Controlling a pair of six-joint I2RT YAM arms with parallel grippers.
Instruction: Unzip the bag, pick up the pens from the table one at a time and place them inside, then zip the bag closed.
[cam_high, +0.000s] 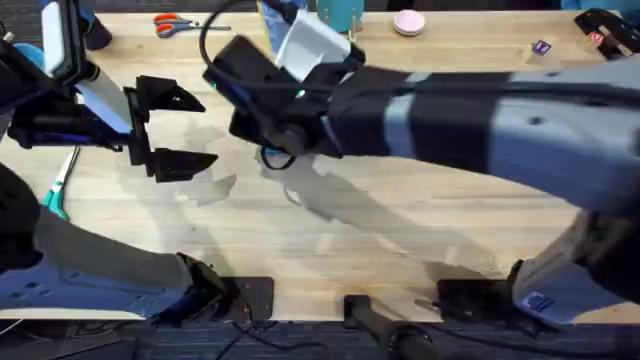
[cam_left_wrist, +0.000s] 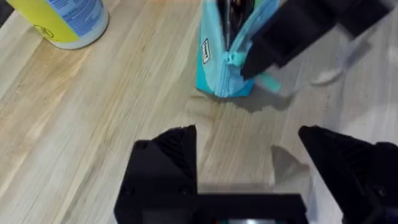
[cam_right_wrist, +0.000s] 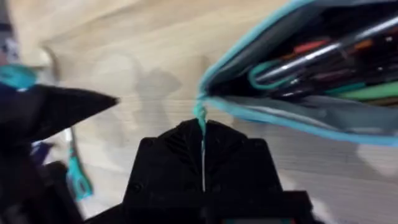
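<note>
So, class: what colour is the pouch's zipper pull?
Turquoise, matching the bag; the zipper pull shows best in the right wrist view.

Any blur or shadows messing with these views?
Overhead: right arm looms large and blurred, casting soft shadows on the table. Left wrist: the bag is fairly sharp, right gripper blurred. Right wrist: soft throughout, pens smeared.

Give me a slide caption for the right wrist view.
Right pincer shut on the zipper pull of the open bag, pens inside.

Grey-and-black arm links; black angular fingers on each hand (cam_high: 170, 128); looping black cable; small green light
</note>
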